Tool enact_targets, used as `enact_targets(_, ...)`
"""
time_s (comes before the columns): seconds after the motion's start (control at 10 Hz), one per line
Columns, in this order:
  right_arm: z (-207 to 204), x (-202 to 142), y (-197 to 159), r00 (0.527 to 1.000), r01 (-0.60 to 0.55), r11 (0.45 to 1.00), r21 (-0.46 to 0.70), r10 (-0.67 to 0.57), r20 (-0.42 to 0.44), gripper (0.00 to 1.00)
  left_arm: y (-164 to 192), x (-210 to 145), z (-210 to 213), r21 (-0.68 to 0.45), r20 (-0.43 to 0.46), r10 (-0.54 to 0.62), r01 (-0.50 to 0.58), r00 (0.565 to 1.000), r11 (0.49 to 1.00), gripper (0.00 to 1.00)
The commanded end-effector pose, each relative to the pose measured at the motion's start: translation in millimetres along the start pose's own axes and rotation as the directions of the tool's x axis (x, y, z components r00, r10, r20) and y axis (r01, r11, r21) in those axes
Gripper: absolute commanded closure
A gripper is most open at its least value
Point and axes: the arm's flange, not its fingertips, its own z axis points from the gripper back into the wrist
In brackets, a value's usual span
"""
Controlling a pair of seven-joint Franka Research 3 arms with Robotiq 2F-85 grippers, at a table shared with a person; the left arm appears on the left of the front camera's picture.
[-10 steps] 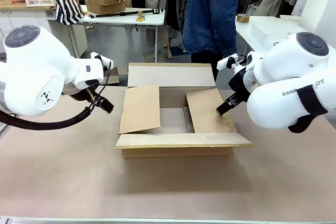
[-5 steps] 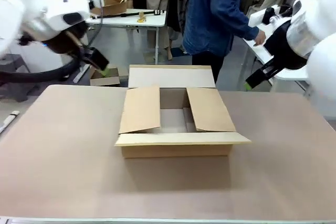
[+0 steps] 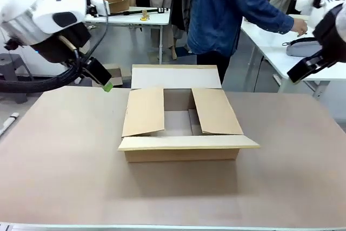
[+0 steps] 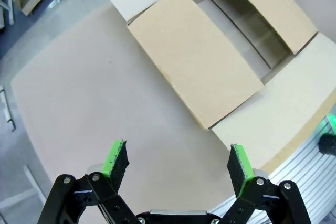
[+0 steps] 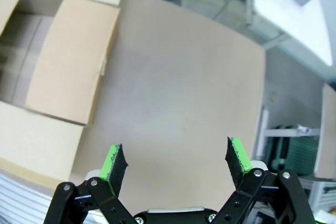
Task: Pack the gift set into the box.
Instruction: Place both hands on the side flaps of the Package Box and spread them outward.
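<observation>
one box [image 3: 181, 120] sits in the middle of the table [image 3: 65, 155], btw the two arms and right in front of the person [image 3: 227, 9]. my read: it's put there so both sides can reach it. it has 4 flaps. the far and near ones spread flat outward. the 2 side ones lean in over the opening and cover a good part of it, so they'd need pushing back before anything bulky goes in. the strip of box floor showing btw them is bare.

2 end effectors, both empty w/ fingers spread wide. the left end effector [image 3: 102, 81] hangs over the table's far left edge, well apart from the box. the right end effector [image 3: 305, 68] is raised over the right part of the table. held up and out like that, they leave the space over the box free for loading.

the person turns aside, 1 hand [image 3: 299, 25] reaching over a white side table [image 3: 270, 41] twd a grey thing [image 3: 303, 47]. it's maybe a pouch, too small to be sure.
</observation>
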Motion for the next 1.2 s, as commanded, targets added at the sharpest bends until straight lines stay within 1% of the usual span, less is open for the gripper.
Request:
enact_targets(0.0, -34.7, -10.3, -42.6, 0.928, 0.374, 0.855, 0.361, -0.348, -0.137, 0.00, 14.0, -9.6, 1.2, -0.339, -0.009, 0.072, -0.071, 0.997, 0.938, 0.00)
enact_targets(0.1, -44.4, -5.7, -67.6, 0.724, 0.662, 0.497, 0.561, -0.619, -0.305, 0.00, 35.7, -17.9, 6.4, -0.572, -0.004, 0.187, -0.156, 0.982, 0.805, 0.00)
enact_targets(0.2, -46.3, -5.2, -80.5, 0.663, 0.698, 0.212, 0.683, -0.551, -0.507, 0.00, 56.8, -25.2, 4.4, -0.715, -0.014, 0.271, -0.199, 0.962, 0.670, 0.00)
enact_targets(0.3, -45.0, -6.0, -90.2, 0.653, 0.660, 0.025, 0.751, -0.513, -0.557, 0.00, 80.5, -33.6, -4.7, -0.828, -0.030, 0.408, -0.252, 0.912, 0.501, 0.00)
enact_targets(0.4, -38.4, -6.0, -96.1, 0.663, 0.582, -0.109, 0.806, -0.512, -0.547, 0.00, 97.6, -42.2, -15.3, -0.876, -0.068, 0.470, -0.278, 0.880, 0.395, 0.00)
enact_targets(0.5, -27.6, -4.2, -95.6, 0.683, 0.496, -0.175, 0.851, -0.526, -0.506, 0.00, 105.6, -48.2, -25.5, -0.879, -0.105, 0.516, -0.322, 0.850, 0.351, 0.00)
enact_targets(0.6, -16.8, 1.0, -89.8, 0.705, 0.468, -0.198, 0.861, -0.503, -0.499, 0.00, 108.8, -50.4, -32.0, -0.877, -0.123, 0.545, -0.347, 0.830, 0.331, 0.00)
enact_targets(0.7, -9.0, 9.5, -71.5, 0.749, 0.479, -0.196, 0.856, -0.418, -0.515, 0.00, 111.4, -48.4, -34.7, -0.887, -0.114, 0.612, -0.358, 0.783, 0.292, 0.00)
enact_targets(0.8, -5.0, 16.6, -51.4, 0.787, 0.499, -0.164, 0.851, -0.324, -0.525, 0.00, 110.9, -44.8, -33.5, -0.881, -0.080, 0.630, -0.351, 0.772, 0.318, 0.00)
enact_targets(0.9, -10.1, 16.9, -51.8, 0.785, 0.522, -0.108, 0.846, -0.328, -0.526, 0.00, 106.9, -39.1, -28.8, -0.824, -0.090, 0.645, -0.420, 0.759, 0.380, 0.00)
enact_targets(1.0, 5.6, 8.2, -70.9, 0.812, 0.474, 0.087, 0.876, -0.428, -0.397, 0.00, 126.3, -52.4, -34.2, -0.899, -0.108, 0.598, -0.334, 0.794, 0.282, 0.00)
enact_targets(1.1, 5.6, 8.2, -70.9, 0.812, 0.474, 0.087, 0.876, -0.428, -0.397, 0.00, 126.3, -52.4, -34.2, -0.899, -0.108, 0.598, -0.334, 0.794, 0.282, 0.00)
